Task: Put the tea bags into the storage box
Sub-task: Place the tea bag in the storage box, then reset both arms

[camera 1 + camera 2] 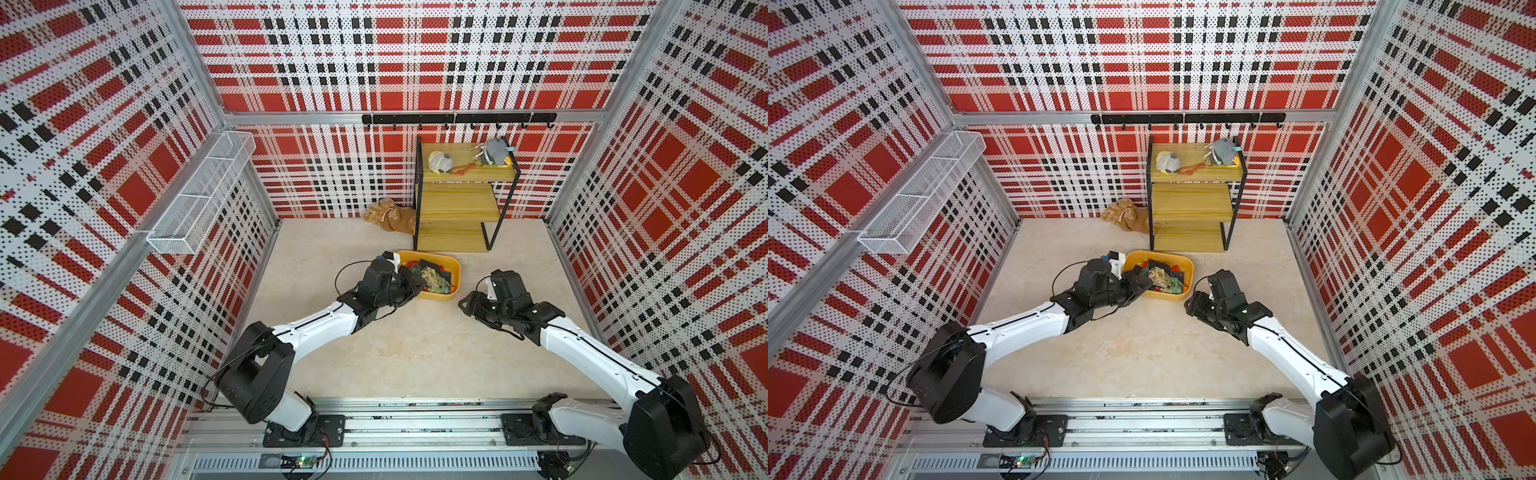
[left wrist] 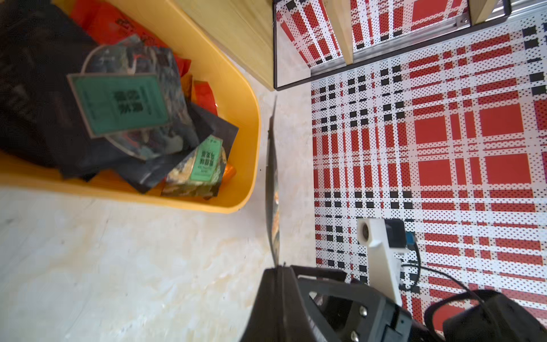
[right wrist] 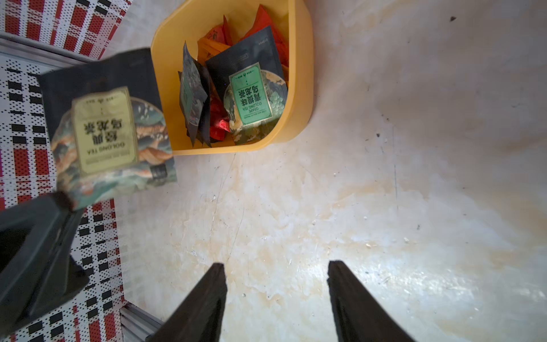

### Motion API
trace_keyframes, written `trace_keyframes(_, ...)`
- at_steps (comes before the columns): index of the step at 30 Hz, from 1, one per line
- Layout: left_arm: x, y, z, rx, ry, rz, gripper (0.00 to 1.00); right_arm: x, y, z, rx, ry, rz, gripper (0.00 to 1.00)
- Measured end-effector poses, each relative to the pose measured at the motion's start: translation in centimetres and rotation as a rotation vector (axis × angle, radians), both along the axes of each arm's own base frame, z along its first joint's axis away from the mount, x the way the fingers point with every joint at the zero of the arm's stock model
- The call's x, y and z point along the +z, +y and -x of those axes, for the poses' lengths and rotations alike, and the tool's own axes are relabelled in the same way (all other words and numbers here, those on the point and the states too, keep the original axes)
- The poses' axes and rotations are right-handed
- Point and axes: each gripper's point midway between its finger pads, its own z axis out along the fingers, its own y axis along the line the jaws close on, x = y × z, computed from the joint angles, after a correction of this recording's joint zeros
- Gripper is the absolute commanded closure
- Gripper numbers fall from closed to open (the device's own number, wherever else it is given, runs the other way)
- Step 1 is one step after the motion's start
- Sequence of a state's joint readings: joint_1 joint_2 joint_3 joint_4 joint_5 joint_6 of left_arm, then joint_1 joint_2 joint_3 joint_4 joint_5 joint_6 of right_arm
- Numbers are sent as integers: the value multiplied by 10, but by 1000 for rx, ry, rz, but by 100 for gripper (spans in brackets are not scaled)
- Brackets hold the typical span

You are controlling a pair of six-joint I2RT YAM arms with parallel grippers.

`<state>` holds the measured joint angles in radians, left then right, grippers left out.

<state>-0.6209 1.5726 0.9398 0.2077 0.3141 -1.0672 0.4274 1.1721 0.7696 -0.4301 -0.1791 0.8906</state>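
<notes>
the step in hand looks like the drop: the left claw (image 1: 415,284) is pressed together on one tan-labelled tea bag (image 3: 106,133), held in the air at the left edge of the storage box (image 1: 454,266), just below centre in both top views. the other tea bags (image 3: 251,94) lie piled inside. the next move likely calls for carrying it over the rim, then letting go. the right claw (image 3: 276,263) is spread and empty over bare worktop (image 1: 395,353), just right of the box
</notes>
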Motion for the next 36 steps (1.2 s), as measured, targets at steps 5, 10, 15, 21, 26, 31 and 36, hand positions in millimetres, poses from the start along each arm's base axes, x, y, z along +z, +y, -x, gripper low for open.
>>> trace_keyframes(5,-37,-11,-26,-28,42,-38,100,2,-12,2,-15,2,15,38)
trace_keyframes(10,-68,-15,-24,-54,92,-73,87,6,-20,2,-28,-8,18,38)
trace_keyframes(15,-68,-15,-26,-54,65,-79,54,5,-20,3,-24,0,19,37)
trace_keyframes(21,-64,-3,-29,-22,26,-100,3,4,-21,5,-19,5,26,19)
trace_keyframes(26,-28,45,-44,83,-61,-154,1,6,-32,3,-55,-15,59,0)
trace_keyframes(31,30,167,-62,374,-219,-254,1,18,-61,-8,-160,-80,116,0)
trace_keyframes(36,60,290,-32,709,-419,-428,1,29,-98,-23,-284,-176,246,0)
